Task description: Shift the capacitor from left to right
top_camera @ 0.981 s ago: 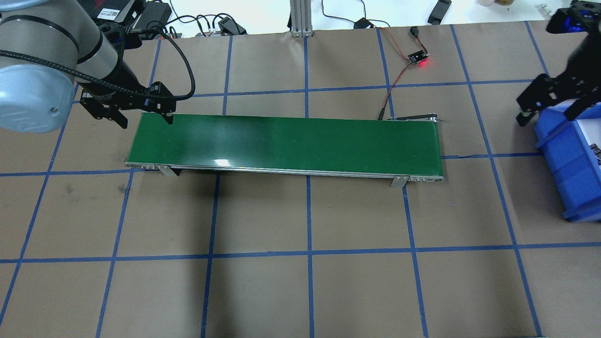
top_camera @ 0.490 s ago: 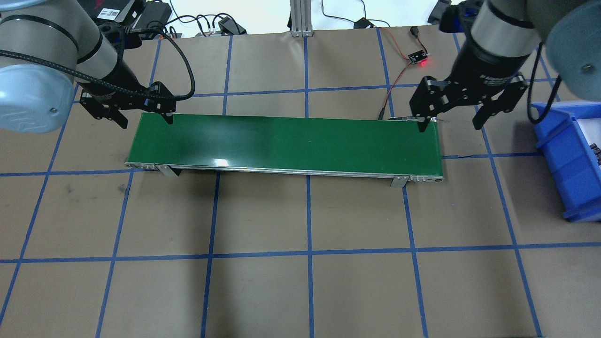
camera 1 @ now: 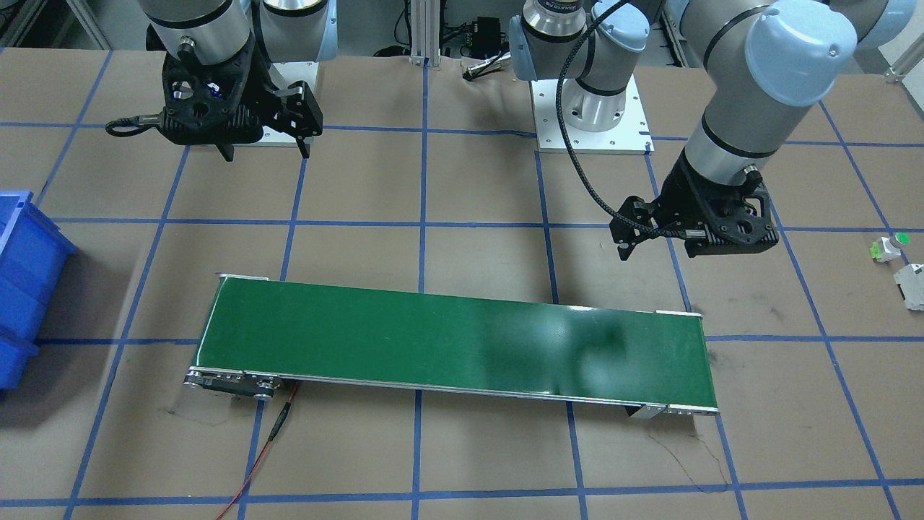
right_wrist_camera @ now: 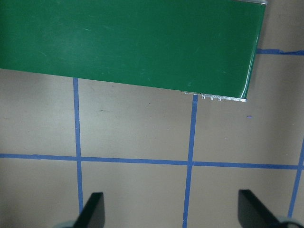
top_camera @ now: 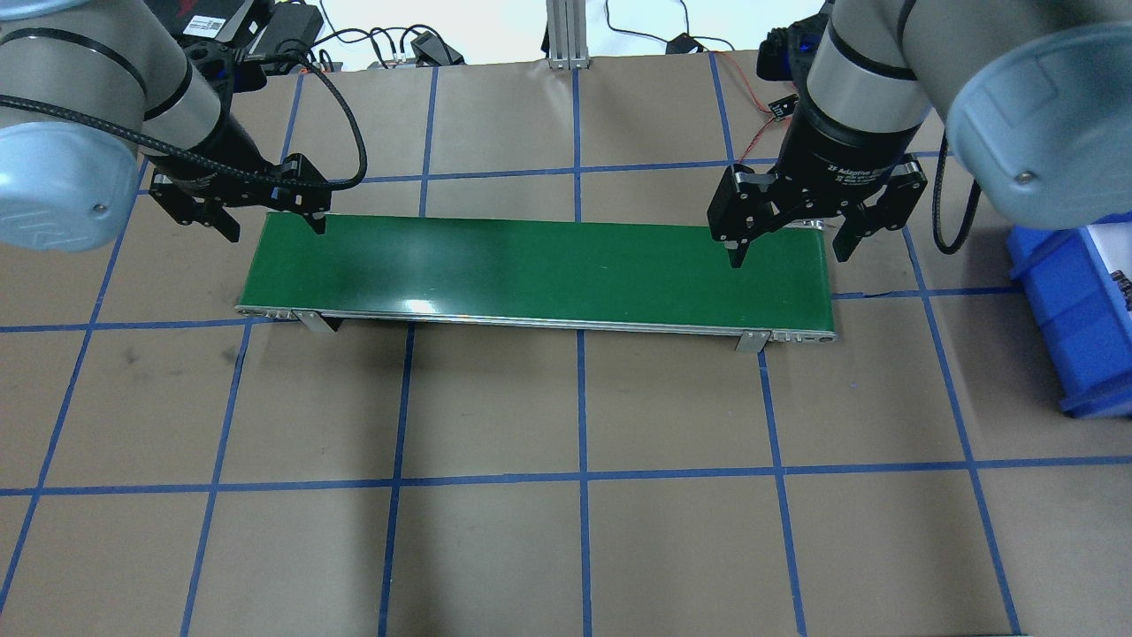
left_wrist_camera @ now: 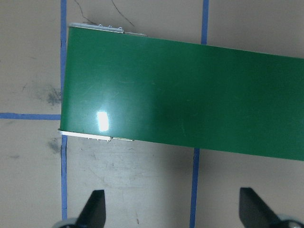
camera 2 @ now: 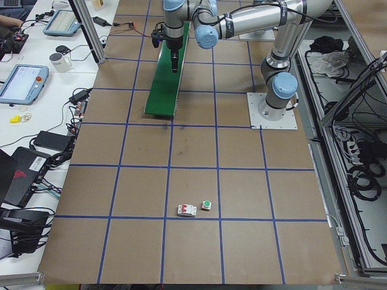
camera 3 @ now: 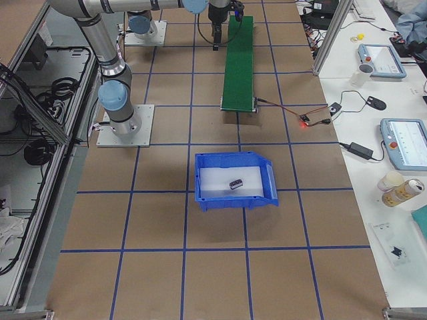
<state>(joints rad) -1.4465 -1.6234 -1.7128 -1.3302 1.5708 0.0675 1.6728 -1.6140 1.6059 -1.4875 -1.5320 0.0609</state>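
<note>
**A:** Both pincers gape wide and hold nothing. The left pincer hangs beside the belt's left end, the right pincer beside its right end.

**B:** And the capacitor?

**A:** It lies in the blue box near the table's right edge. It looks light, hard and apt to roll. I'd pinch it across its round sides.

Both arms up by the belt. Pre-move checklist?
1. Left hand open, empty: ok.
2. Right hand open, empty: ok.
3. Belt free of parts: ok.
4. Capacitor position: likely the dark part in bin, too small to confirm: cannot tell.
5. Something to pick on left: only green-capped part and white block show: not ok.
</note>
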